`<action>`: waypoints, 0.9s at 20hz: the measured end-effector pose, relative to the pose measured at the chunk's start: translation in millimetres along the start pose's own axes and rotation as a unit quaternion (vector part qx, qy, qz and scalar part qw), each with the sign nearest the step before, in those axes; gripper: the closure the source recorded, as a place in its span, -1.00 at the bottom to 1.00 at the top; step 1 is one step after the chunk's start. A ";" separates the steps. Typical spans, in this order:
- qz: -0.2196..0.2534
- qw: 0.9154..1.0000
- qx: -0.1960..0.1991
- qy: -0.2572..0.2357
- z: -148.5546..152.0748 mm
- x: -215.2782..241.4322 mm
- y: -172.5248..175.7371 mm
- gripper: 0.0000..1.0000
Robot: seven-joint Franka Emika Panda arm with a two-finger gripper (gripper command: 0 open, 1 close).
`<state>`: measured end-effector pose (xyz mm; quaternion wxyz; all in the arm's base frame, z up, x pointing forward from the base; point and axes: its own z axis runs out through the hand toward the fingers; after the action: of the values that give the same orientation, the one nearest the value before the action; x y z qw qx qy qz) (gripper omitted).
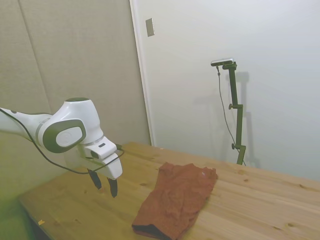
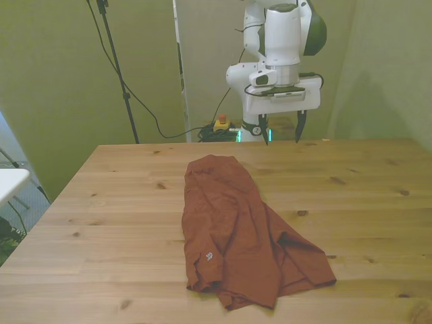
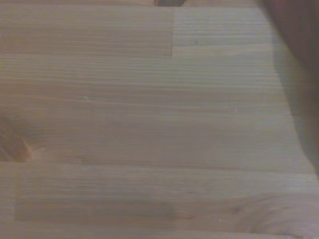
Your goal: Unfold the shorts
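The rust-red soft cloth shorts (image 2: 237, 229) lie folded in a long, crumpled strip on the light wooden plank table (image 2: 121, 223). In the front view the strip's long axis runs from the far middle of the table toward the near edge, slanting slightly to the front view's right. The far end is narrow and rounded. The near end is wider and spreads into a loose flap on the front view's right. A small pale logo (image 2: 208, 256) shows on the cloth close to the near end. In the side view the shorts (image 1: 176, 199) run from mid-table toward the near edge, and a dark inner edge (image 1: 147, 230) shows at the end closest to that camera.

The near end of the cloth stops just short of the picture's bottom edge in the front view. Bare wood lies open on both sides of the strip, with wide room toward the front view's left and right edges.

The white two-finger gripper (image 2: 281, 128) hangs above the table's far edge, well apart from the cloth. Its dark fingers (image 1: 113, 187) point down, spread wide, and hold nothing.

The wrist view shows mostly blurred bare wood planks (image 3: 139, 124), with a dark reddish patch at one corner too blurred to identify.
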<state>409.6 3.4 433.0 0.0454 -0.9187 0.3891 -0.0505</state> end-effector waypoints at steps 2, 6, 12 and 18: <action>0.001 1.000 -0.006 0.001 3.0 -0.4 1.0 -1.00; 0.036 0.999 -0.010 -0.002 8.7 33.1 21.8 -1.00; 0.103 0.995 0.003 -0.014 2.0 133.1 108.8 -1.00; 0.157 0.982 0.048 -0.098 4.9 225.6 204.7 -1.00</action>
<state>421.0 -300.6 416.1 0.1346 -0.8435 0.5193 0.0289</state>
